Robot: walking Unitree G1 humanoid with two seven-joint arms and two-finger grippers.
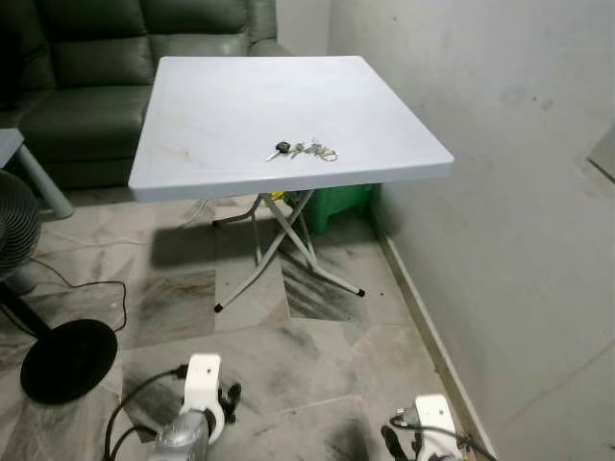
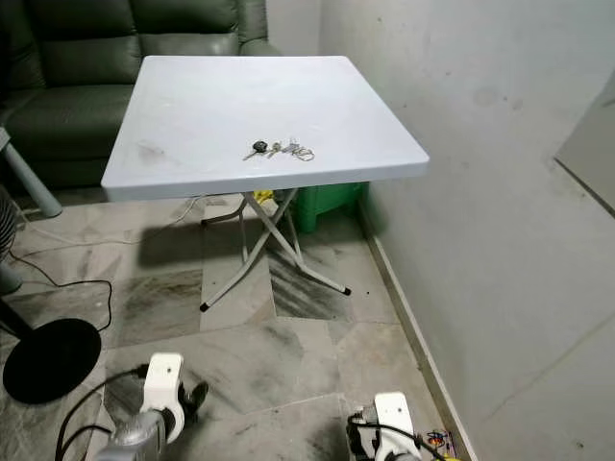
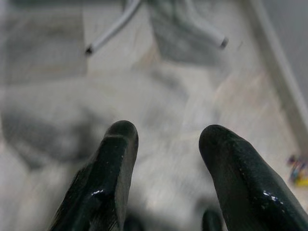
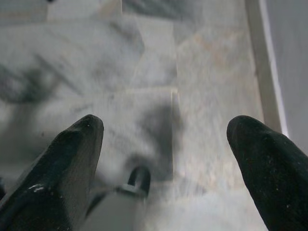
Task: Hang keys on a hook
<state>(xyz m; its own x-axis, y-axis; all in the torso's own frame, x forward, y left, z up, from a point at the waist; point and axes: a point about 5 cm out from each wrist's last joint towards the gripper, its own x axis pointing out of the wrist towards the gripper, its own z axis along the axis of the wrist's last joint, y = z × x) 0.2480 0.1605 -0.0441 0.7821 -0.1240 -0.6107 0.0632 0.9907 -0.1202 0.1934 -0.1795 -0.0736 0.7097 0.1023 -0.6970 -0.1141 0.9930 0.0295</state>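
a bunch of keys (image 2: 277, 150) lies near the front edge of a white folding desk (image 2: 192, 106). a green sofa (image 2: 77, 67) stands behind it, a green bin (image 2: 327, 204) beneath, and both arms hang low over the marble floor (image 2: 288, 355).

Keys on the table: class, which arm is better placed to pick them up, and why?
Left, marginally. The keys lie toward the middle of the table's near edge, closer to the left gripper. Both it and the right gripper hang low and open.

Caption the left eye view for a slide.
Keys lie on the white folding table beside a wall; both arms hang low.
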